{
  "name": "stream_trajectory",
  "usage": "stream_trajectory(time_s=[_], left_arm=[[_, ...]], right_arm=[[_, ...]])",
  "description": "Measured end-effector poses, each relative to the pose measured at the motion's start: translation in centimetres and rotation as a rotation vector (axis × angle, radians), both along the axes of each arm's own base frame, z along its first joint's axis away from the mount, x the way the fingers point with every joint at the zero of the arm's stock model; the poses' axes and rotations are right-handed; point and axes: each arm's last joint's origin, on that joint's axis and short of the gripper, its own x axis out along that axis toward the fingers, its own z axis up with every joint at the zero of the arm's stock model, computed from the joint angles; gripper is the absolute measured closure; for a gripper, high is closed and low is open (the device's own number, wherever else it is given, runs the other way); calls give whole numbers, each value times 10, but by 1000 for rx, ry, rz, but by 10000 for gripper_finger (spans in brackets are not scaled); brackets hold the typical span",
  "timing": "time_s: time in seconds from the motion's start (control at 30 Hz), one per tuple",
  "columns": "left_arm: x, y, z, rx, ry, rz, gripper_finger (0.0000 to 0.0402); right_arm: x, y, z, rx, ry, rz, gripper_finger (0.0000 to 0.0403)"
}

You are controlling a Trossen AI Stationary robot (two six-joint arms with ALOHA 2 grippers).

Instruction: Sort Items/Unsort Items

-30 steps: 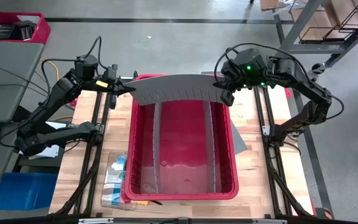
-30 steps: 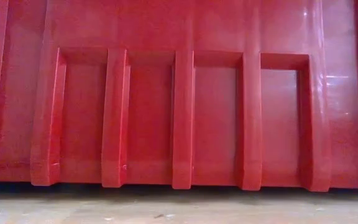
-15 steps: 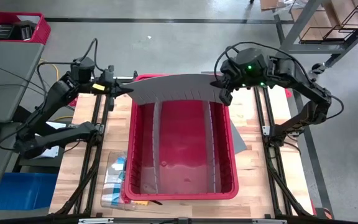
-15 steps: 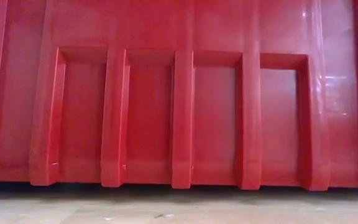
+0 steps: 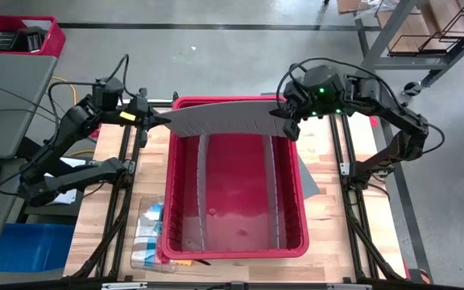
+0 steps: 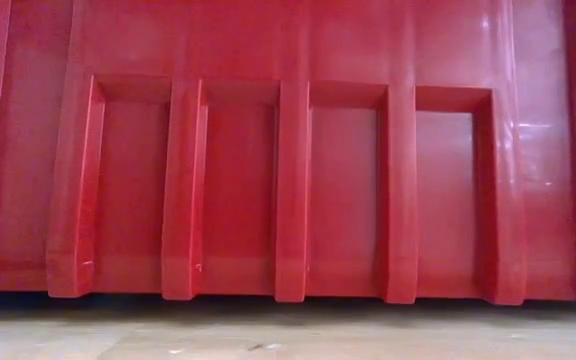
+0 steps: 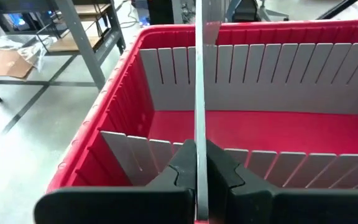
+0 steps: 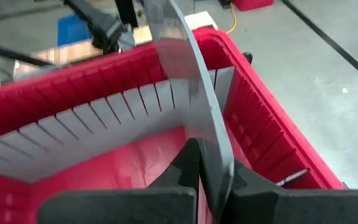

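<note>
High view: left claw (image 5: 161,121) and right claw (image 5: 281,118) clamp grey divider (image 5: 220,119).

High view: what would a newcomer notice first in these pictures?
First, the long grey divider panel, bowed and held above the far end of the big red bin. The left end effector pinches one end and the right end effector the other. Inside the bin, two grey dividers already stand lengthwise.

You have a bright red plastic bin (image 5: 295,173) with vertical ribs on its wall. Inside stand pale grey slotted dividers (image 5: 201,185). A grey slotted panel (image 5: 224,118) is pinched between black fingers (image 7: 185,163). The table (image 5: 329,217) is light wood with black rails.
</note>
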Motion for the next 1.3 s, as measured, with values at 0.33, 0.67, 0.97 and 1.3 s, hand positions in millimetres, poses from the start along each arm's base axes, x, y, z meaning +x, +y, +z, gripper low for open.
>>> stream_trajectory(time_s=[0.33,0.67,0.97,1.3], left_arm=[[1,0,0,-3,-3,-2,401],[0,0,-2,-13,15,10,401],[-1,0,-2,-17,18,24,401],[-1,0,-1,-15,9,20,401]], right_arm=[[-5,0,-9,-58,137,6,403],[9,-3,-43,-99,289,54,403],[19,-22,-63,-190,291,57,403],[12,-37,-50,-186,242,46,403]])
